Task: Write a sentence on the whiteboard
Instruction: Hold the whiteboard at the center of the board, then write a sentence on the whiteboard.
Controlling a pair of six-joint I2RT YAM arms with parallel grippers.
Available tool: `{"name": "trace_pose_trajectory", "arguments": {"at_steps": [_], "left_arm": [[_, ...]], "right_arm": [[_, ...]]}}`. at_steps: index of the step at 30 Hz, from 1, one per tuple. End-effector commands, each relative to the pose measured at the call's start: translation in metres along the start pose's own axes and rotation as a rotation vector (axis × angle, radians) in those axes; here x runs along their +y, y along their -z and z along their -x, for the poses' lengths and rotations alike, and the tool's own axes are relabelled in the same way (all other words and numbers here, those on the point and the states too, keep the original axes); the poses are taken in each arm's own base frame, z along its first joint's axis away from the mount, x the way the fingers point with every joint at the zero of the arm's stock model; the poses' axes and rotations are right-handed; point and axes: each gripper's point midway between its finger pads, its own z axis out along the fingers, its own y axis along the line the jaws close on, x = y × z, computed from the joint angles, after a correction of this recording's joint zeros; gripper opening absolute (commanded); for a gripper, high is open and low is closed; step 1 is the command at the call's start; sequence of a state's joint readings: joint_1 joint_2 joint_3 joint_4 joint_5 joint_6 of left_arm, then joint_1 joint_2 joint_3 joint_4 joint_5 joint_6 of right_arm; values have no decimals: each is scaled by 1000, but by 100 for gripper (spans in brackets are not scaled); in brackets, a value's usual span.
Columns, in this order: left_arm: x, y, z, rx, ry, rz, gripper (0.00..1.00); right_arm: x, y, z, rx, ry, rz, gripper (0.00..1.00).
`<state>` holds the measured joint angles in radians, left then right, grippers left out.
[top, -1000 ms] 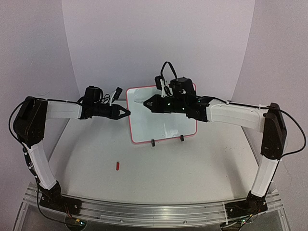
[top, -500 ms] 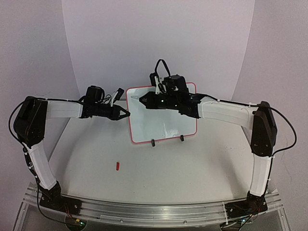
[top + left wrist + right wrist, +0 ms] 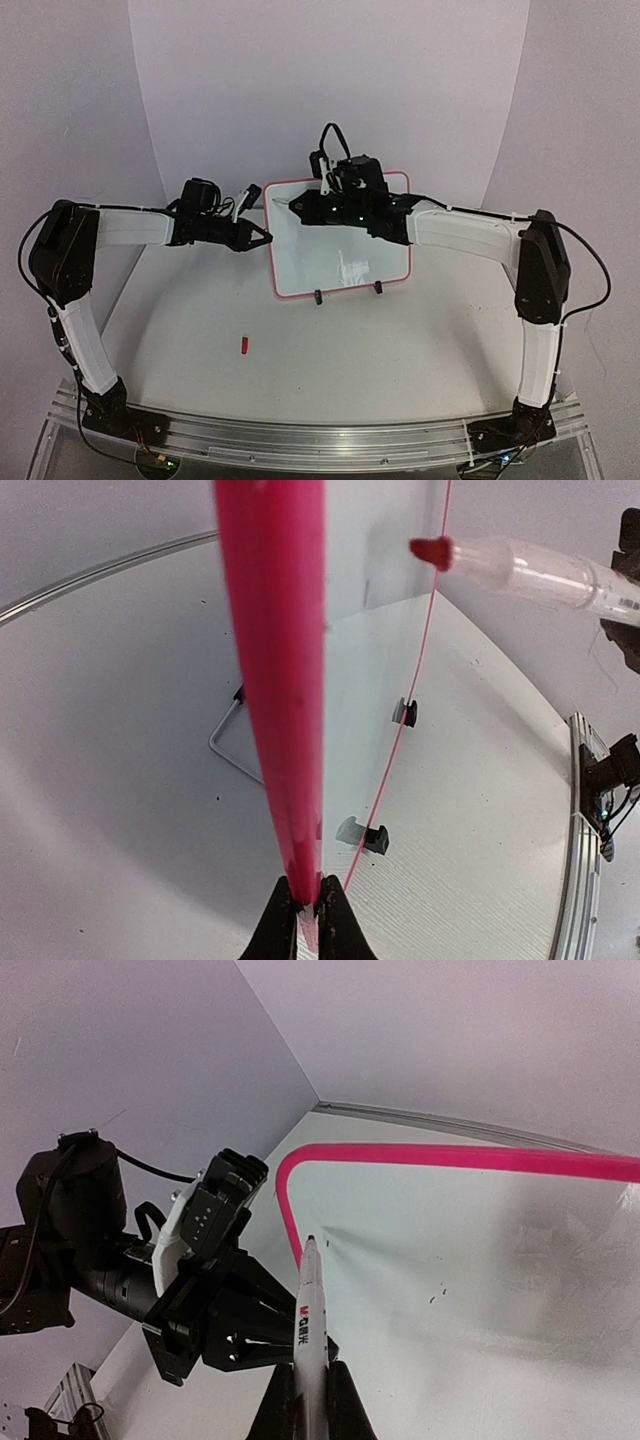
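Note:
The whiteboard (image 3: pixel 340 255), white with a red-pink frame, stands upright on two black clip feet (image 3: pixel 318 296) at the table's middle. My left gripper (image 3: pixel 266 238) is shut on the board's left frame edge (image 3: pixel 280 680), and in the left wrist view its fingertips (image 3: pixel 308 905) pinch it. My right gripper (image 3: pixel 312 209) is shut on a white marker (image 3: pixel 313 1310). The marker's tip (image 3: pixel 311 1238) is at the board's upper left corner, close to the face; I cannot tell whether it touches. The sentence is out of view: the board face (image 3: pixel 480 1260) shows only tiny dark specks.
A small red cap (image 3: pixel 245 345) lies on the table in front of the left arm. A wire stand (image 3: pixel 225 742) shows behind the board. The curved white backdrop rises right behind it, and a metal rail (image 3: pixel 300 435) runs along the near edge.
My left gripper has stayed at the board's left edge. My right arm has carried the marker left and up a little, near the board's upper left corner.

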<state>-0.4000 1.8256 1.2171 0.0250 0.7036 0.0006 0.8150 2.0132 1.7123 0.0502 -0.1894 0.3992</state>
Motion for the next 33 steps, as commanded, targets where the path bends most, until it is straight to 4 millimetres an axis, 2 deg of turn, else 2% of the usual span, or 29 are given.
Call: {"name": "trace_pose_trajectory", "arguments": {"at_steps": [1,8,10,25,27,33], "left_arm": [[-4,-1,13,-11,-61,24,0],[-5,-1,16,-15,-84,36,0],[-4,0,11,3,-73,40,0],[-5,2,13,-1,-81,49,0],[-5,2,12,1,-80,49,0],[-4,2,11,3,-78,56,0]], "right_arm": [[8,-4,18,-48,20,0,0],[3,-7,16,-45,22,-21,0],[1,-7,12,-33,23,-29,0],[-19,-2,-37,76,-18,-63,0],[-18,0,-37,78,-17,-56,0],[4,15,-14,24,-1,8,0]]}}
